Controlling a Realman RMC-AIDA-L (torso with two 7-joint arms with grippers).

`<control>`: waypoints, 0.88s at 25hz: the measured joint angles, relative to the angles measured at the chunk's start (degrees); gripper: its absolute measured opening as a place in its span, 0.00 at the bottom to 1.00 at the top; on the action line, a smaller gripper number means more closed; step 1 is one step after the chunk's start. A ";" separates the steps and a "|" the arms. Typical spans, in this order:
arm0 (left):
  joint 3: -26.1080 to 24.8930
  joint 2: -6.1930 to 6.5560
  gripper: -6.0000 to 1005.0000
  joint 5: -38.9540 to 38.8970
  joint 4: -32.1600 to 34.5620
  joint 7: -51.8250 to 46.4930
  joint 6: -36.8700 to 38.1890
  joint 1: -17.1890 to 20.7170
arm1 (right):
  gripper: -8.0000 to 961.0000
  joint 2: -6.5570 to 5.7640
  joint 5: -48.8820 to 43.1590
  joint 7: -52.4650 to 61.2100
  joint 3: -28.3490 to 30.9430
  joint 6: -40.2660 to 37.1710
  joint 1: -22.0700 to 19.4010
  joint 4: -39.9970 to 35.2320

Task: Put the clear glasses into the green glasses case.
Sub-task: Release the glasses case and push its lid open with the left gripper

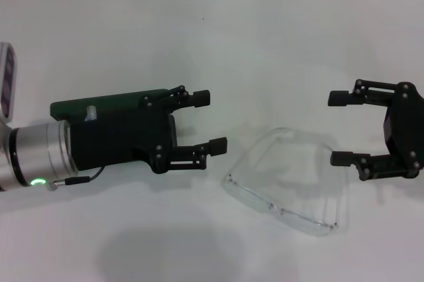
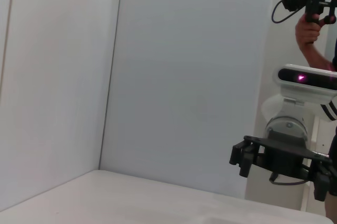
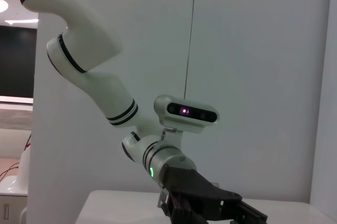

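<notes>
Head view showed the glasses (image 1: 285,183) lying on the white counter (image 1: 218,50), between the two grippers and touching neither. Their clear lens faced the near edge and the thin arms curved away toward the wall. The left gripper (image 1: 209,121) hovered just left of them with its jaws spread wide and nothing between them. Most of the case (image 1: 99,104) was hidden under that gripper's black body; only a strip of dark green showed along its far side, so whether the lid was up could not be told. The right gripper (image 1: 340,128) hung to the right of the glasses, also wide and empty. Left wrist view caught the right gripper (image 2: 281,169) against the pale wall.
</notes>
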 joint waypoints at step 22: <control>0.09 -1.12 0.88 6.68 -26.59 -13.57 -0.40 -12.13 | 0.83 0.47 -0.36 -0.49 -0.37 3.14 0.60 -1.35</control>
